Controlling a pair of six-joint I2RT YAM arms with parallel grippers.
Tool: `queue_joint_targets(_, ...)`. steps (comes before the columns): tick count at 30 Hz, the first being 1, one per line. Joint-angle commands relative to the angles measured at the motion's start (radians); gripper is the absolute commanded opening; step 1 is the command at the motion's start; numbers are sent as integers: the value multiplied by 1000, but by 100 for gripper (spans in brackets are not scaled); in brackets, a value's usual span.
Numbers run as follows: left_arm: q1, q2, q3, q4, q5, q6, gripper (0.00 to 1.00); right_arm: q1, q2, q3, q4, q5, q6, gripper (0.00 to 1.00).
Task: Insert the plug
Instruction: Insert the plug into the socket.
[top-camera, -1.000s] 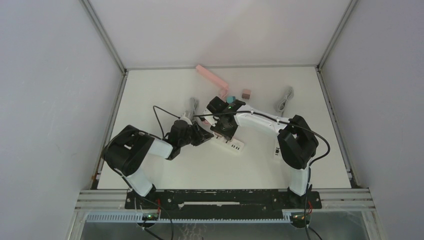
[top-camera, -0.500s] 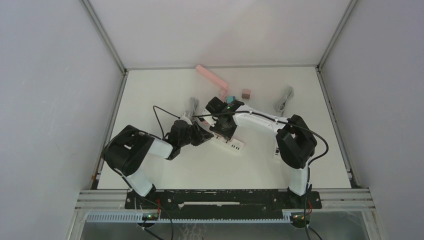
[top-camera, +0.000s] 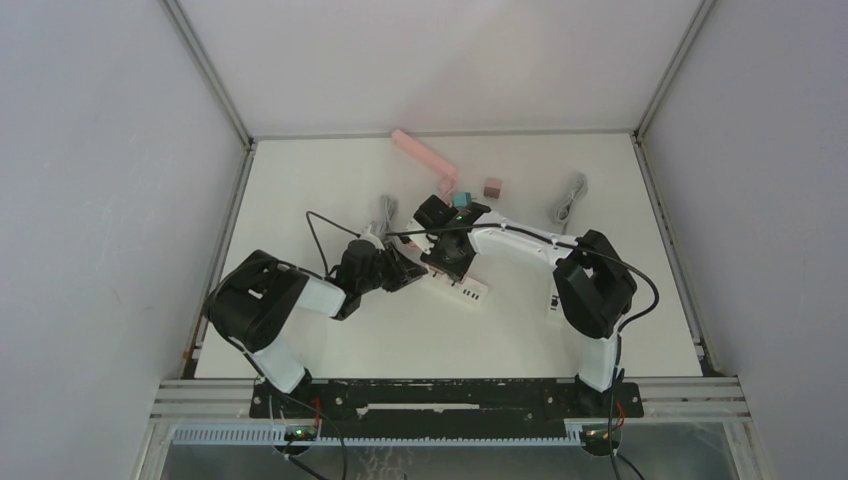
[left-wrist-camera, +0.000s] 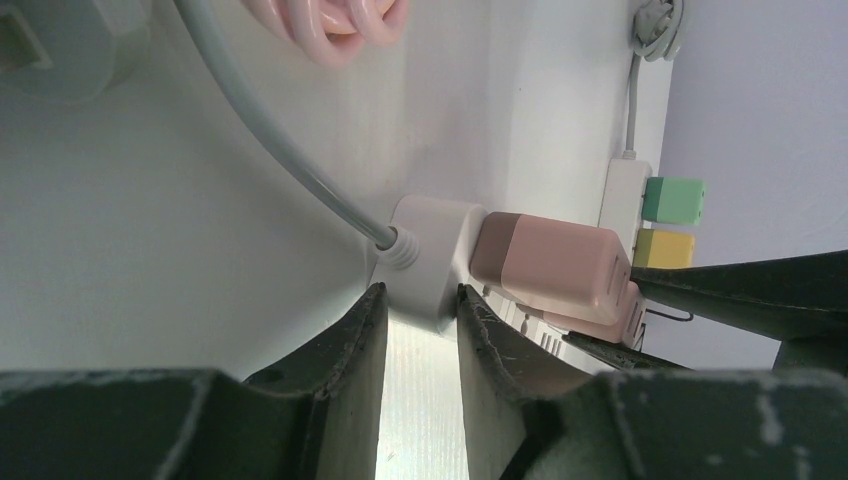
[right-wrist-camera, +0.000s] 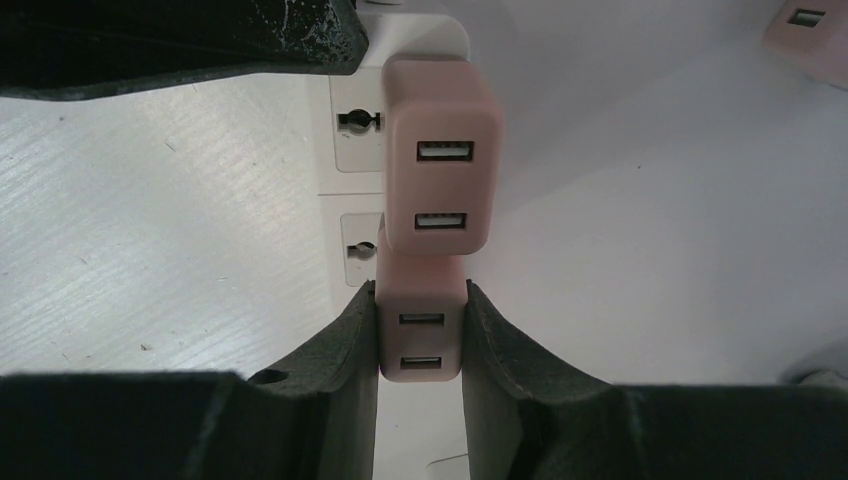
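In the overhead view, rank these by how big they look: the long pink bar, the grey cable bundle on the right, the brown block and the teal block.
1. long pink bar
2. grey cable bundle
3. brown block and teal block: they look about alike, too close to rank.

A white rectangular tabletop (top-camera: 300, 175) lies evenly lit, enclosed by plain pale grey walls (top-camera: 100, 200) at nine, twelve and three o'clock.
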Motion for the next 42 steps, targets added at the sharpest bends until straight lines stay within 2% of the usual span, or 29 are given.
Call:
queue_joint_targets(1, -1, -9, 31, 5, 19, 18, 35, -31, 36, -74, -9, -13, -3, 0)
queue_joint_targets(8, -2, -17, 31, 4, 17, 16, 36, -17, 43, -74, 2, -18, -10, 1)
queue_joint_targets(11, -2, -34, 25, 3, 8, 18, 38, -12, 28, -56, 0, -30, 2, 17)
queue_joint_targets(14, -4, -64, 17, -8, -8, 28, 42, -3, -20, -53, 24, -36, 12, 41)
queue_joint_targets(16, -7, -99, 14, -38, -25, 39, 45, 7, -55, -52, 38, -32, 14, 52)
queue_joint_targets(22, -20, -253, 4, -161, -114, 91, 48, 13, -134, -17, 25, -50, 54, 60)
queue_joint_targets(24, -27, -318, 0, -218, -157, 114, 49, 13, -181, -26, 36, -58, 68, 75)
queue_joint_targets(26, -33, -383, -2, -278, -205, 140, 51, 13, -227, -52, 61, -59, 84, 94)
queue_joint_targets(27, -36, -416, -7, -303, -230, 148, 52, 13, -253, -69, 75, -60, 91, 98)
queue_joint_targets(32, -37, -605, -35, -469, -350, 192, 55, 11, -346, -180, 139, -22, 136, 100)
queue_joint_targets(37, -35, -917, 23, -791, -504, 306, 60, 4, -398, -310, 192, -2, 177, 100)
queue_joint_targets(42, -32, -1192, 110, -1005, -661, 422, 75, -8, -405, -403, 265, -14, 197, 100)
